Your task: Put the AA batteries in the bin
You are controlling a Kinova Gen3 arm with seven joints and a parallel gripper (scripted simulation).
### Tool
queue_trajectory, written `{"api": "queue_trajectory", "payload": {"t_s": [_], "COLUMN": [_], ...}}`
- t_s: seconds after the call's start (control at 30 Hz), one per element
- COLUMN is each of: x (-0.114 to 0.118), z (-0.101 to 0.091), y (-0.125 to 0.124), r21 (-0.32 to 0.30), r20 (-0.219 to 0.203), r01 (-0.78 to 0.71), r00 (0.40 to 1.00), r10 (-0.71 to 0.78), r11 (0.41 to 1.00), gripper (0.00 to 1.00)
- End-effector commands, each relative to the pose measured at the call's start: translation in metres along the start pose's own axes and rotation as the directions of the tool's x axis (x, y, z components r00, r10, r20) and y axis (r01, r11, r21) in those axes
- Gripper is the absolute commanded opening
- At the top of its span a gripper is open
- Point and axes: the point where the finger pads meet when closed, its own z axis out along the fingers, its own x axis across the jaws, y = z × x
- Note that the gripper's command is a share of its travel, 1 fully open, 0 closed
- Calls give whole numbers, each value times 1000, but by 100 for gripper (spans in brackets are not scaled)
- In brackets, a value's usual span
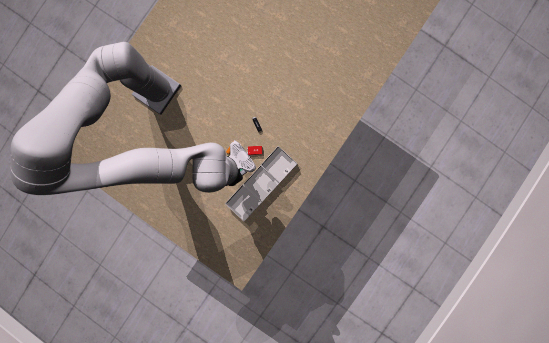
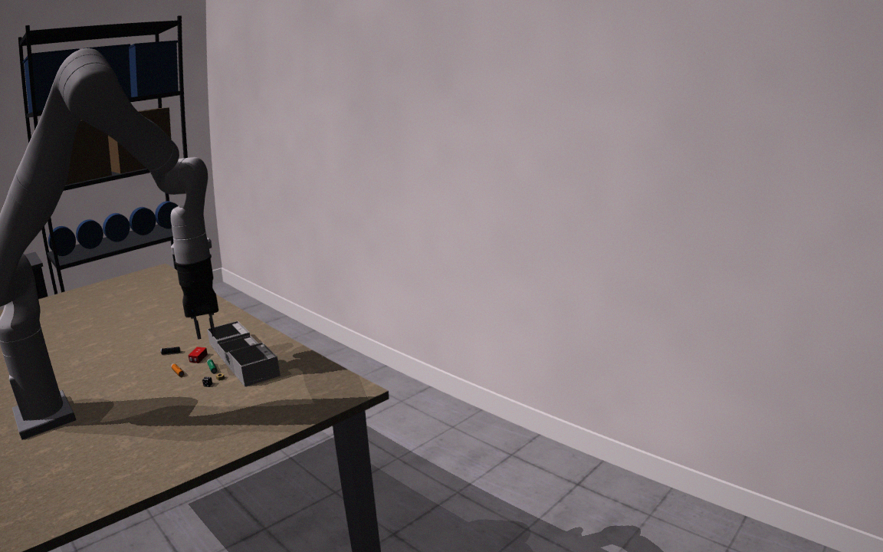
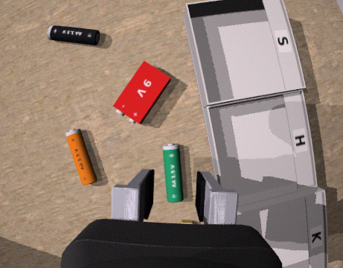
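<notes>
My gripper [image 3: 175, 187] hangs above the table [image 2: 122, 425] with its jaws about half open and nothing between them; in the wrist view the green AA battery [image 3: 173, 173] lies on the wood below, framed by my two fingers, its length running along the gap. From the exterior view my fingertips are well above the table surface, so I am not touching that battery. An orange AA battery [image 3: 82, 156] lies off to one side of it, and a black AA battery [image 3: 73, 35] lies farther out, well apart from the other two. A red 9V battery [image 3: 141, 91] rests flat between the black one and the bins. The three grey bins stand in a row touching each other, marked S [image 3: 241, 50], H [image 3: 257, 141] and K [image 3: 300, 238]. Bin H, the middle one, holds no battery, and S likewise shows only its bare floor. The green battery lies just beside the wall of H.
</notes>
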Motion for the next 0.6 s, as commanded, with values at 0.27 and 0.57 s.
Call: {"api": "queue_trajectory", "payload": {"t_s": [0.27,0.57], "x": [0,0], "z": [3,3], "y": [2,2], "r21": [15,15], "r20": [14,14], "r01": [124,124], "r00": [992,992], "r10": [-124,-124], "r11": [992,992], "gripper": [60,60]}}
